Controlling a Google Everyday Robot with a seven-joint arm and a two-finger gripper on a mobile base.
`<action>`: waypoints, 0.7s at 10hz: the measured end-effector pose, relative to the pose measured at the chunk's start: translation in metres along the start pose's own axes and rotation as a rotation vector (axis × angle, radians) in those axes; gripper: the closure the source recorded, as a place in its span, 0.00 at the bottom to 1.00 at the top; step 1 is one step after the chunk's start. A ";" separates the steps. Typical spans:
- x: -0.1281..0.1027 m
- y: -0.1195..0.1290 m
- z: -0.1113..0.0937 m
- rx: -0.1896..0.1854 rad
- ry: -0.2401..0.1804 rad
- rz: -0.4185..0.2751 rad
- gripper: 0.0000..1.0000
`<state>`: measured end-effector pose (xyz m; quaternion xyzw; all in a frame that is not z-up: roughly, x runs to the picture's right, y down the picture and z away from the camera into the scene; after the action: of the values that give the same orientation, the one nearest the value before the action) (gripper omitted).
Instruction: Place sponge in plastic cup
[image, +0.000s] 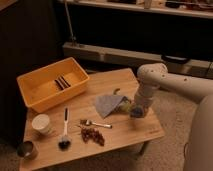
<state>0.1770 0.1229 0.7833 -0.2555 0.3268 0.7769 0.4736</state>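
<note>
Wooden tabletop (127, 131) is carrying every item listed below.

White arm (152, 80) is reaching in from the right and bending down over the tabletop's right half.

Yellow bin (47, 100) is sitting at the back left, with three dark strips lying inside it.

Grey cloth (106, 104) is lying crumpled near the middle.

White cup (41, 123) is standing upright at the left edge, with a dark metal cup (26, 149) standing near it at the front left corner.

Brush (64, 135) is lying in front of the bin, bristles toward the front.

Metal utensil (96, 124) is lying just in front of the cloth, and a brown cluster (93, 135) is lying just beside it.

Plastic cup (125, 106), judged to be the pale yellow-green shape, is sitting against the cloth's right edge, just beside the pincer; upright or tipped cannot be told.

Pincer (136, 112) is hanging low over the tabletop, right of the cloth. Whether it is apart, together or clamped cannot be told.

Sponge: not made out anywhere; it may be hiding in the pincer.

Step in hand, as judged: bringing the pincer to the cup. Next move is calling for centring over the cup's mouth before any release.
</note>
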 end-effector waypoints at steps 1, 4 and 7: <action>-0.002 0.015 0.000 0.000 -0.009 -0.019 0.89; -0.017 0.064 -0.004 0.004 -0.038 -0.077 0.89; -0.035 0.121 -0.005 0.012 -0.044 -0.162 0.89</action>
<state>0.0831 0.0583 0.8369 -0.2613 0.2991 0.7396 0.5433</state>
